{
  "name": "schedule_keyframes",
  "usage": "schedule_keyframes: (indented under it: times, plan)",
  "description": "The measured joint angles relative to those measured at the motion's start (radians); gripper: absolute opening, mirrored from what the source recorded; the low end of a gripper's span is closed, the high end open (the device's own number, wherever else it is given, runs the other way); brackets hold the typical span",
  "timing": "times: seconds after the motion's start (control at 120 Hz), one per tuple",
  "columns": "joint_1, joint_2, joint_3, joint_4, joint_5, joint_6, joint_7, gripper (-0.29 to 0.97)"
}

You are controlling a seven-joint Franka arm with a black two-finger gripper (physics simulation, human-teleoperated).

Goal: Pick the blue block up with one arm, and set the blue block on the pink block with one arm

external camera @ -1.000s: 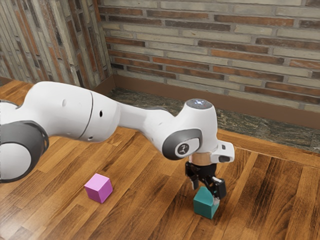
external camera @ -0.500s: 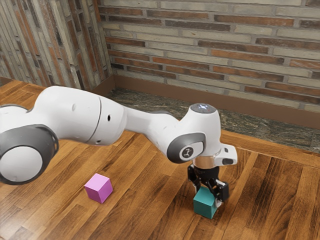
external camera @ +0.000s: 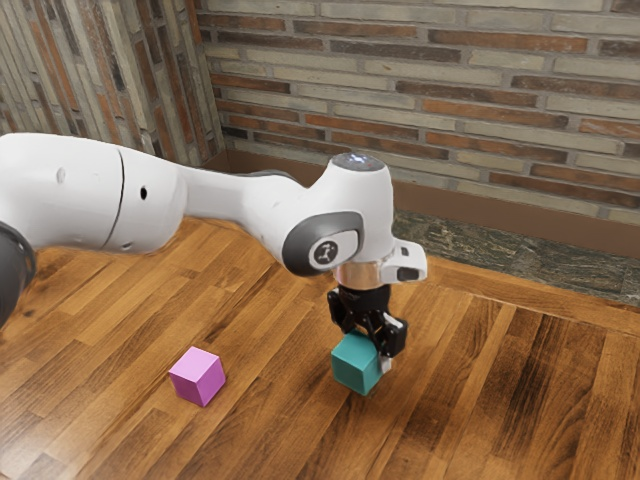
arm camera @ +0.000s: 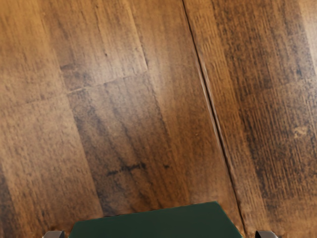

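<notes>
Carry step here: my end effector (external camera: 372, 345) is clamped on the blue block (external camera: 357, 364) (looks teal tbh), which hangs just off the worktop (external camera: 520, 400). The pink block (external camera: 197, 376) sits well apart, toward the exterior view's left. Next move, I reckon: travel over, line up squarely above it, lower gently. No containers involved, just blocks.

pink block (external camera: 197, 376) on wooden table (external camera: 540, 400)
</notes>
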Motion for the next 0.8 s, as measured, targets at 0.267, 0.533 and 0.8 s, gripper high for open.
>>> schedule_keyframes:
  times: [0.267,0.533,0.8]
  plan:
    - [0.151,-0.094,-0.009,-0.119,-0.003,-0.076,0.102,0.4]
    - [0.339,-0.148,-0.066,-0.2,-0.011,-0.098,0.267,0.4]
    - [0.439,-0.203,-0.095,-0.265,-0.01,-0.113,0.404,0.4]
